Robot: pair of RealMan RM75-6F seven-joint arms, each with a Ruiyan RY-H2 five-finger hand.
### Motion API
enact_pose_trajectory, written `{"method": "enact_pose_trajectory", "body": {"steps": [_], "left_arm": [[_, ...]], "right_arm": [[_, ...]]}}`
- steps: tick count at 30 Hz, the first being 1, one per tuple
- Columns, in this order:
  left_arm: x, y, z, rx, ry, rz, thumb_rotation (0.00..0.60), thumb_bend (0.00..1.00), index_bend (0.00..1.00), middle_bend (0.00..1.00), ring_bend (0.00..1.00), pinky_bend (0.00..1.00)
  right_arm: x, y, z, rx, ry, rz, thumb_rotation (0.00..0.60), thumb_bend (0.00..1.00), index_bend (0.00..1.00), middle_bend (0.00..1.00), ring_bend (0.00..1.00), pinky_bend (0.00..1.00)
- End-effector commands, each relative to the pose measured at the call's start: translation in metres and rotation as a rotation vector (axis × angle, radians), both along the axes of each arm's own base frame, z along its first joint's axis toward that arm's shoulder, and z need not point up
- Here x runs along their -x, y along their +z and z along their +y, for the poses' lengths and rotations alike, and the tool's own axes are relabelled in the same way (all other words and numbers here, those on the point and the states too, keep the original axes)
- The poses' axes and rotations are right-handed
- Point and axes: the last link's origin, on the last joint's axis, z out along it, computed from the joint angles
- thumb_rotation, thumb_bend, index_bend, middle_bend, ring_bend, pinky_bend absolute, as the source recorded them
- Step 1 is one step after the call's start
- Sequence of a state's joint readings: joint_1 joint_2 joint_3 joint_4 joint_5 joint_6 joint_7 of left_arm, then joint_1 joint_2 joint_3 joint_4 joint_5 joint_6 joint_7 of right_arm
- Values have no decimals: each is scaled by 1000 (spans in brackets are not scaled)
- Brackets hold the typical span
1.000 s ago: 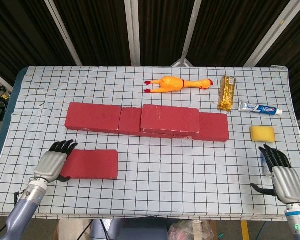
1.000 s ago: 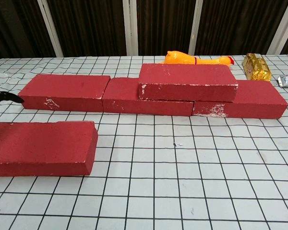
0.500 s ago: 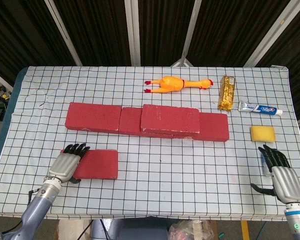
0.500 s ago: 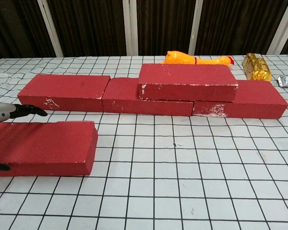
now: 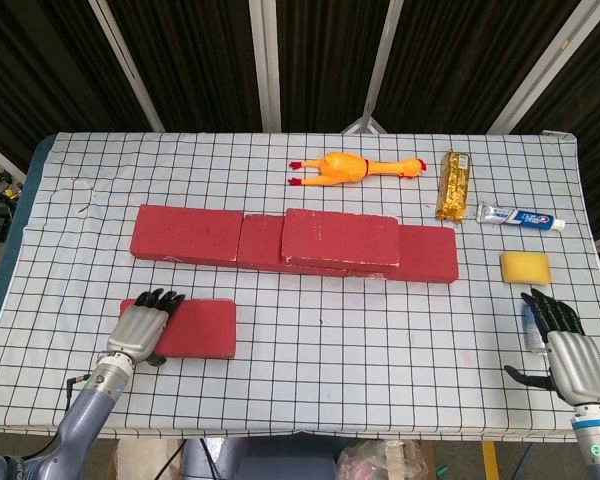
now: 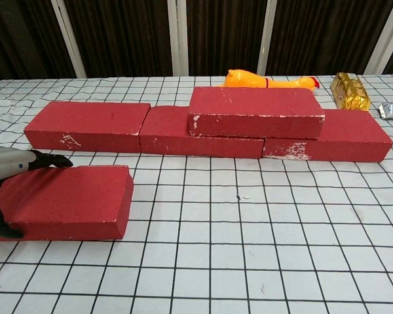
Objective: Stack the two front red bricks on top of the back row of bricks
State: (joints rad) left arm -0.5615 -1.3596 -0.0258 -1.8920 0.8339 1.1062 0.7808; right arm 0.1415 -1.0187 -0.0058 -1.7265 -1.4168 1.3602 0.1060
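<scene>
Checkered table (image 5: 310, 370): front brick (image 5: 195, 327) lies lengthwise left-right (left hand (image 5: 140, 328) gripping it).

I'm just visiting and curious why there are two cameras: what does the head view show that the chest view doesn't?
Only the head view shows the right hand, open near the table's front edge, the yellow sponge and the whole toothpaste tube. Only the chest view shows the bricks' chipped front faces. Both show the left hand over the front brick, the back row with one brick stacked, the rubber chicken and the gold packet.
</scene>
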Motion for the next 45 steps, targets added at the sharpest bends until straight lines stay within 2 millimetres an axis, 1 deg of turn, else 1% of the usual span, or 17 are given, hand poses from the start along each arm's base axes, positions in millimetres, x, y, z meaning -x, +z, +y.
{"method": "enact_pose_trajectory", "body": {"steps": [1, 9, 14, 18, 22, 25, 27, 28, 31, 34, 39, 45], "left_arm": [[1, -1, 2, -2, 6, 6, 600, 0, 81, 106, 0, 95], [-2, -2, 10, -13, 1, 17, 600, 0, 178, 208, 0, 95], [-15, 8, 20, -24, -14, -30, 600, 0, 211, 234, 0, 95], [-36, 25, 30, -5, -35, -80, 600, 0, 214, 236, 0, 95], [-64, 51, 41, 15, -72, -93, 600, 0, 222, 236, 0, 96], [-81, 67, 55, 2, -102, -48, 600, 0, 223, 227, 0, 96], [-89, 73, 64, -4, -95, -19, 600, 0, 218, 218, 0, 95], [-94, 76, 72, -16, -94, 5, 600, 0, 216, 214, 0, 96], [-103, 79, 92, -52, -100, 77, 600, 0, 213, 211, 0, 96], [-109, 77, 106, -80, -103, 98, 600, 0, 211, 212, 0, 96], [-106, 71, 125, -94, -113, 90, 600, 0, 212, 217, 0, 95], [-102, 65, 150, -106, -162, 79, 600, 0, 237, 220, 0, 95]], "right_arm": [[0, 0, 0, -3, 0, -4, 600, 162, 45, 0, 0, 0], [0, -2, -1, -5, -9, -7, 600, 161, 45, 0, 0, 0], [0, -2, -1, -2, -12, -7, 600, 162, 45, 0, 0, 0], [1, -2, -2, 6, -23, -10, 600, 162, 45, 0, 0, 0], [2, -2, -3, 2, -28, -6, 600, 161, 45, 0, 0, 0], [2, -2, -4, 9, -33, -1, 600, 162, 45, 0, 0, 0], [3, -2, -5, 11, -38, -1, 600, 162, 45, 0, 0, 0], [4, -3, -5, 10, -42, 0, 600, 162, 45, 0, 0, 0], [5, -3, -7, 9, -50, 2, 600, 162, 45, 0, 0, 0], [5, -3, -7, 13, -52, 3, 600, 162, 45, 0, 0, 0], [6, -2, -7, 16, -55, 2, 600, 162, 45, 0, 0, 0], [6, -2, -6, 19, -57, 3, 600, 161, 45, 0, 0, 0]]}}
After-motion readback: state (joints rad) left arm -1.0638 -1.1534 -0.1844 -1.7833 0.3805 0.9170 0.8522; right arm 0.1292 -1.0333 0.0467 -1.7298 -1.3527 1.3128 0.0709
